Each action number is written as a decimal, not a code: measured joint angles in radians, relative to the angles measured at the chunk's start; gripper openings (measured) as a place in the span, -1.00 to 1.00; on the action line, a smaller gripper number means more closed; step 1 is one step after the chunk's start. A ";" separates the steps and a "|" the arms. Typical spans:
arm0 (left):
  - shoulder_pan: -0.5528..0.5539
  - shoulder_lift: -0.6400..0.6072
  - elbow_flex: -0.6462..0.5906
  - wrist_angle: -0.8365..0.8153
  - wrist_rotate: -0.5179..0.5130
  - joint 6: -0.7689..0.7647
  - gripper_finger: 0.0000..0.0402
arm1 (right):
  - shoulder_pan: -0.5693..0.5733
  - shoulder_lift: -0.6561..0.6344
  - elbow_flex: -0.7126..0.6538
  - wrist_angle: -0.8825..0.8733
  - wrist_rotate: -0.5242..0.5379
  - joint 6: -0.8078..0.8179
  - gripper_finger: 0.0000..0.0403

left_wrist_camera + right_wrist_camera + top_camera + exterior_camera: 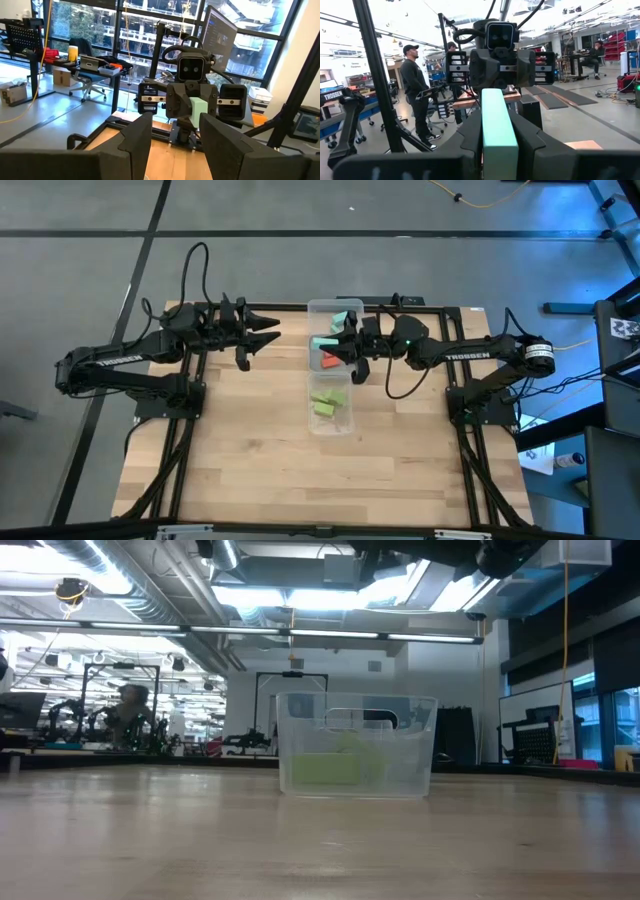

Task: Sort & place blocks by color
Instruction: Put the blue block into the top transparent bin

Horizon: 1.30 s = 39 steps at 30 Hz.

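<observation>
Three clear trays stand in a row at mid-table. The near tray holds lime blocks, which also show through its wall in the low view. The middle tray holds a red block, with a mint block by its far edge. My right gripper hovers over the far trays, shut on a mint block. My left gripper is open and empty, left of the trays and facing the right one; its fingers stand apart. My right gripper pinches a mint bar block between its two fingers, which press on its two long sides. The bar lies along the fingers. They are level and point toward the table's left. The block is lifted clear above the trays; its end face shows in the left wrist view.
The middle tray lies under the right gripper. Bare wooden table stretches on the near side and to both sides of the trays. Black frame rails border the table. People stand in the room beyond.
</observation>
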 joint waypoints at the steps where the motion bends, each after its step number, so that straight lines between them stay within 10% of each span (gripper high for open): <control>1: 0.000 0.000 0.000 0.000 0.000 0.000 -0.22 | 0.000 0.000 0.000 0.000 0.000 0.000 -0.69; 19: 0.000 0.000 0.000 0.000 -0.024 0.002 -0.22 | -0.020 0.000 0.003 -0.157 0.135 -0.031 -0.69; 30: 0.000 0.000 0.000 0.002 -0.060 0.002 -0.22 | -0.240 0.136 0.353 -0.909 0.303 -0.155 -0.69; 39: 0.001 0.000 0.000 0.005 -0.063 0.003 -0.22 | -0.389 0.286 0.407 -1.088 0.292 -0.023 -0.69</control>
